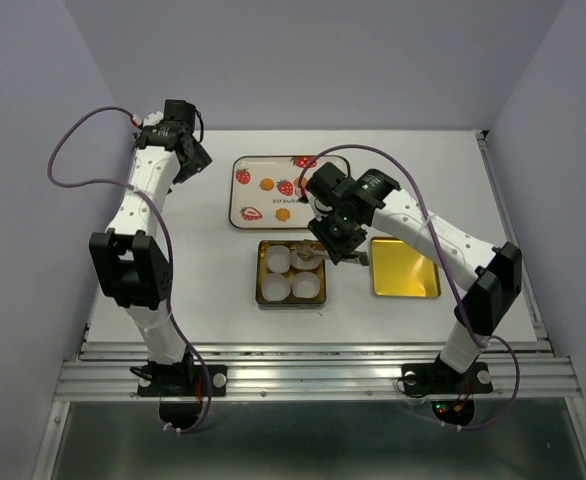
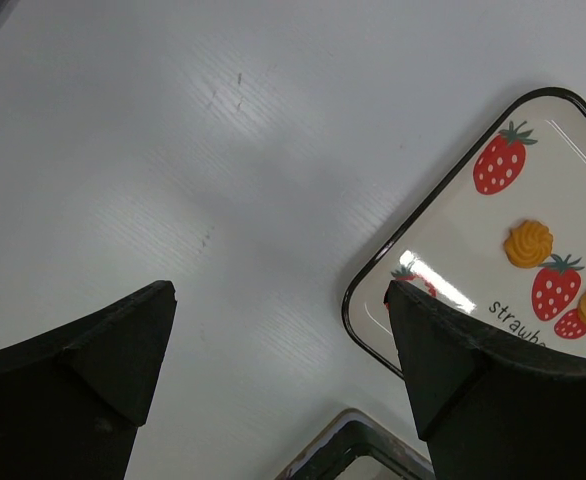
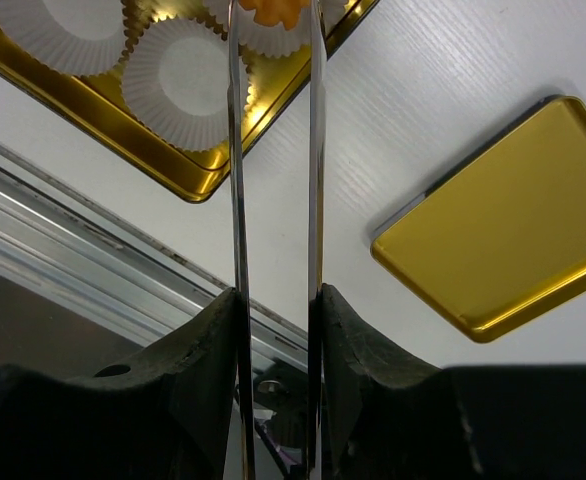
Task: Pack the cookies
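1. White table [image 1: 213, 300] carries a gold tin [image 1: 259, 275] holding four white paper cups [image 1: 277, 288]; a gold lid [image 1: 405, 267] lies just right of the tin, and a strawberry tray [image 1: 237, 195] lies beyond it
2. Right end effector [image 1: 340, 257] hangs over the tin's far-right cup; only the right wrist view shows its thin metal fingers [image 3: 235, 200] clamped on one cookie [image 3: 273, 8]
3. Left end effector [image 2: 279, 295] hovers beyond and left of the tin, jaws wide apart; its wrist view shows two cookies [image 2: 528, 243] lying on the tray
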Robot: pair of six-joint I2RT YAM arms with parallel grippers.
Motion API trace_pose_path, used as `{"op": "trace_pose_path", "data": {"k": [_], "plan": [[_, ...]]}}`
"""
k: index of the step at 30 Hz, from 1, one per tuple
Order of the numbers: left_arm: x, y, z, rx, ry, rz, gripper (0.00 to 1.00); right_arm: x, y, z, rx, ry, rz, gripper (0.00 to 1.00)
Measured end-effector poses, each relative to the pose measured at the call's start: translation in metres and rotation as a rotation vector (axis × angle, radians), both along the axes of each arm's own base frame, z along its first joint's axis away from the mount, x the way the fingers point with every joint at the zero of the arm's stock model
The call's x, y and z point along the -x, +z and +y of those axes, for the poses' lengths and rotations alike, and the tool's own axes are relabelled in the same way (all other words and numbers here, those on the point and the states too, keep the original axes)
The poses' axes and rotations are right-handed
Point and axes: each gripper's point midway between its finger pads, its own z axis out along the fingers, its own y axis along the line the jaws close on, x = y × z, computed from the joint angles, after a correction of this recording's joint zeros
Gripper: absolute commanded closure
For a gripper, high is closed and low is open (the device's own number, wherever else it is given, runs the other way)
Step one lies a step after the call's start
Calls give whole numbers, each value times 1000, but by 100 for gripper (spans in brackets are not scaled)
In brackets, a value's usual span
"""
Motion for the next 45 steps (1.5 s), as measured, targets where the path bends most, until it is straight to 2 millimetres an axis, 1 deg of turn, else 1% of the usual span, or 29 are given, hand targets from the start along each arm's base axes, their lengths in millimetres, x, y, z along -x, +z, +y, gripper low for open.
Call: {"op": "trace_pose_path", "data": {"k": [4, 7, 16, 22, 28, 45], "plan": [[2, -3, 0, -1, 1, 9, 1, 1, -6, -2, 14, 1, 7, 62], [3, -5, 0, -1, 3, 13, 1, 0, -8, -3, 18, 0, 1, 62], [11, -7, 2, -2, 8, 22, 1, -6, -9, 4, 3, 11, -32, 62], [16, -4, 2, -2, 8, 21, 1, -7, -13, 3, 12, 17, -32, 62], [20, -6, 3, -2, 10, 28, 1, -4, -23, -2, 38, 17, -18, 62], [24, -5, 5, -7, 30, 31, 1, -7, -27, 0, 30, 14, -27, 57]]}}
